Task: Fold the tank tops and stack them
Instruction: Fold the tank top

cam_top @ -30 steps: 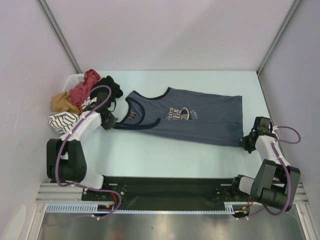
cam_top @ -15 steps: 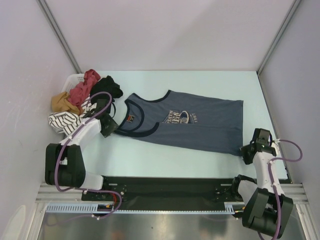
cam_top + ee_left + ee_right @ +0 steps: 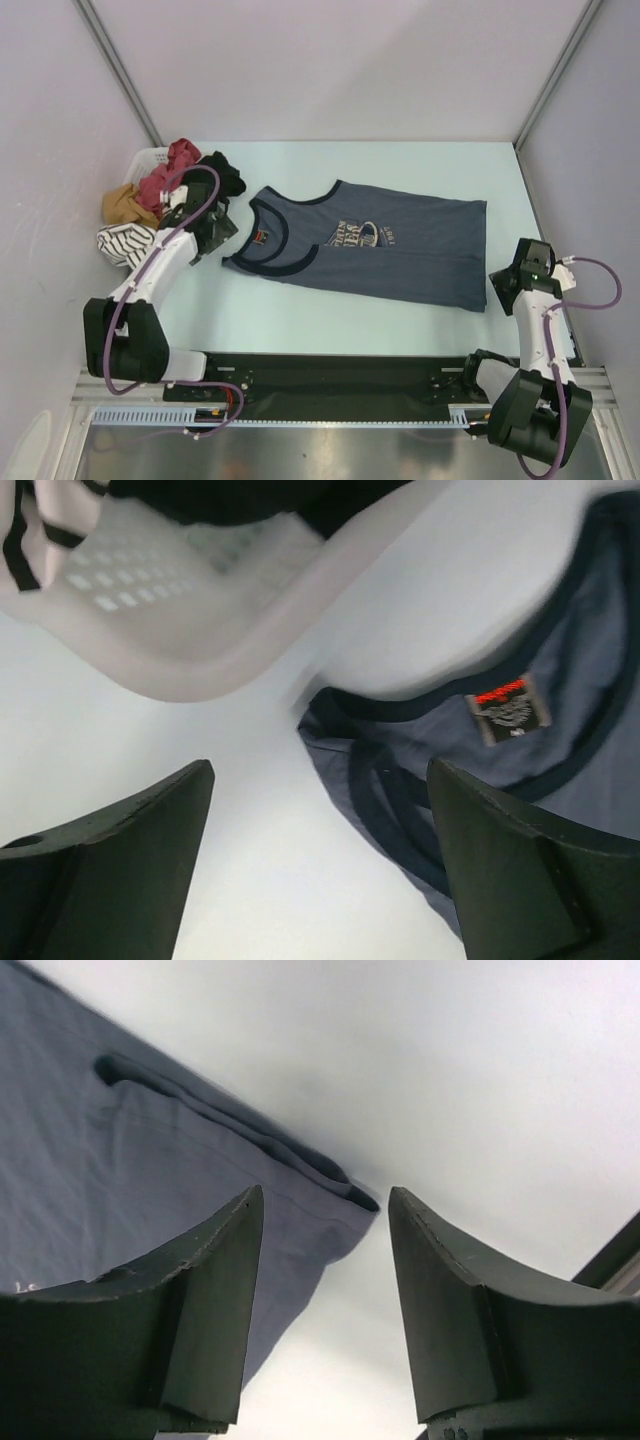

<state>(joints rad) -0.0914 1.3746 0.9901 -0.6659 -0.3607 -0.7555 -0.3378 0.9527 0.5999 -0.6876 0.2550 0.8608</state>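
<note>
Across the middle of the table (image 3: 420, 165) I see the slate blue-grey tank top (image 3: 420, 255) lying folded lengthwise, its near side turned over part of the print. Its neck points toward 9 o'clock and its hem toward 3 o'clock.

My left gripper (image 3: 212, 236) sits just off the shoulder straps, at 9 o'clock from the top. On its wrist camera the fingers stand wide apart with a corner of the top and bare table showing between them, so it holds nothing. The strap and the neck label (image 3: 510, 708) lie toward 2 o'clock in that view.

My right gripper (image 3: 503, 282) is at the hem's near corner, about 4 o'clock from the top. Its fingers are parted and grip nothing, and the cloth corner lies flat on the table below the gap.

Toward 10 o'clock, the brick red top (image 3: 172, 172) is bunched with other clothes (image 3: 125, 240) in a white basket (image 3: 150, 157).
</note>
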